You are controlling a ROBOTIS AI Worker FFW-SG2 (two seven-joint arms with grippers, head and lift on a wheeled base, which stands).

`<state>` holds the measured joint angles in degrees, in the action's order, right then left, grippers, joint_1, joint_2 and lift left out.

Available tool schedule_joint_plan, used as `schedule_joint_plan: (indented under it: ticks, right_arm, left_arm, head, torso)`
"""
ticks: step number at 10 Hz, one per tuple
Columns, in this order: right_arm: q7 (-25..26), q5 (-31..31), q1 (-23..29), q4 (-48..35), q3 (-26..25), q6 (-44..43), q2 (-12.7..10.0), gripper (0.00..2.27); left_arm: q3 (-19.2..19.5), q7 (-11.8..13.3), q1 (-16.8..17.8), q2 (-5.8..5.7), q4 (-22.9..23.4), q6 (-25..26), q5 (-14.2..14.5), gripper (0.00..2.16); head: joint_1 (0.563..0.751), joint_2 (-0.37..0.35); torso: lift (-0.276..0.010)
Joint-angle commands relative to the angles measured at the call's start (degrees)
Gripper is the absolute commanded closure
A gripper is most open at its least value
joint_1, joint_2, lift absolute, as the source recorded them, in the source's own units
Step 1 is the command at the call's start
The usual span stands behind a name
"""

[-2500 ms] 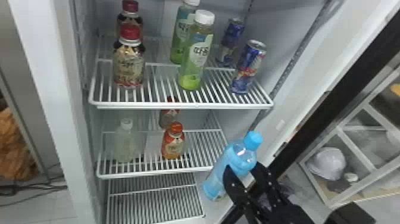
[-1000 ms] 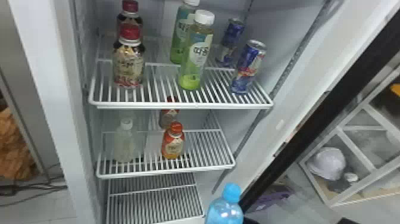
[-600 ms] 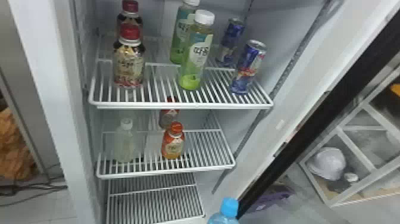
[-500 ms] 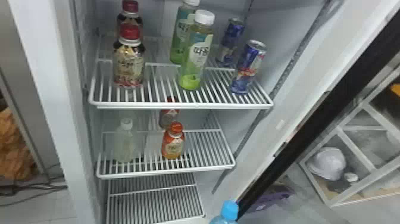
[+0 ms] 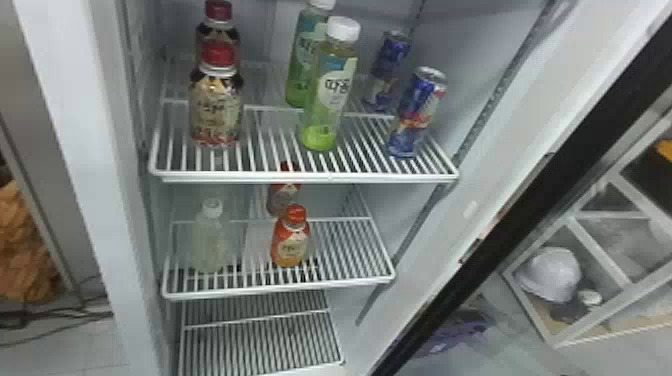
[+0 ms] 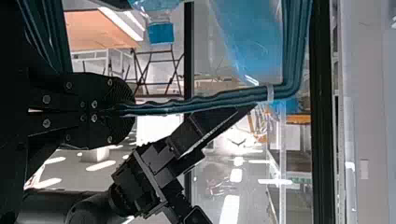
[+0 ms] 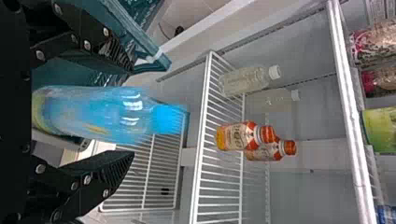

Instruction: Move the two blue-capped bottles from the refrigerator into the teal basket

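The right fingers [image 7: 109,170] are standing open, one on each side of a blue-capped bottle [image 7: 102,114], with a gap showing along both. Its cap is pointing out past the fingertips; whether its base is resting on anything, I can't tell. Just beside these fingers the teal basket [image 7: 128,25] is spreading its wall and rim. The left fingers [image 6: 119,88] are shut on that basket's rim, which is running out from between their tips.

Beyond the right fingertips, white wire racks are crossing the refrigerator, their thin bars lying side by side with slots between. The middle shelf [image 5: 300,287] is holding two orange bottles [image 7: 236,136] and two white-capped clear bottles [image 7: 247,80]. Farther off from those fingers, the upper shelf [image 5: 270,176] is carrying two red-capped bottles [image 5: 216,107], two green bottles [image 5: 327,95] and two blue cans [image 5: 416,112].

Well past the left fingers, streaks of light are shining on the ceiling [image 6: 210,182], and a tan bench [image 6: 95,30] is standing in the room. In the head view, a white helmet [image 5: 550,275] is sitting in an open rack outside the refrigerator.
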<state>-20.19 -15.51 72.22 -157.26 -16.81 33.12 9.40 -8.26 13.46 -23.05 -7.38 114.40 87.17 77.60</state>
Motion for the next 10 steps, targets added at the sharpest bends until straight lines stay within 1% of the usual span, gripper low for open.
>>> schedule_joint_plan:
  ticks: [1,3,4,5,6,7,10]
  right_arm:
    - [-0.47,0.48,-0.36,0.53,-0.41,-0.64,-0.35,0.33]
    - [-1.17,1.00,-1.06,1.09,-0.68,-2.89,-0.70,0.29]
    - [-1.08,2.32,-3.03,1.94,-1.91,-6.12,-2.11,0.29]
    - [-1.08,4.08,-6.13,4.19,-3.40,-10.62,-3.86,0.29]
    - [-0.47,4.61,-8.52,6.72,-3.67,-14.56,-5.01,0.29]
    - [0.50,5.40,-9.78,8.27,-3.49,-18.22,-5.62,0.29]
    - [3.31,5.57,-13.72,15.02,-0.68,-27.92,-6.85,0.28]
  left_arm:
    - [0.00,-0.01,-0.01,0.00,0.00,0.01,0.01,1.19]
    - [0.00,-0.01,0.14,0.00,0.00,0.01,-0.08,1.19]
    - [0.00,0.07,-0.01,0.00,0.00,0.01,-0.08,1.19]
    - [0.00,0.07,-0.01,0.00,0.00,0.01,-0.08,1.19]
    - [-0.09,0.16,-0.01,0.00,0.00,0.01,-0.17,1.19]
    - [-0.17,0.16,-0.01,0.00,0.00,0.01,-0.25,1.19]
    - [-0.09,0.43,-0.01,0.17,0.00,-0.13,-0.61,1.19]
  head:
    - [0.695,-0.350]
    - [0.695,-0.350]
    - [0.695,-0.350]
    - [0.695,-0.350]
    - [0.695,-0.350]
    - [0.695,-0.350]
    - [0.695,-0.350]
  torso:
    - [-0.136]
    - [-0.136]
    - [-0.136]
    - [-0.136]
    - [-0.136]
    - [-0.136]
    - [-0.136]
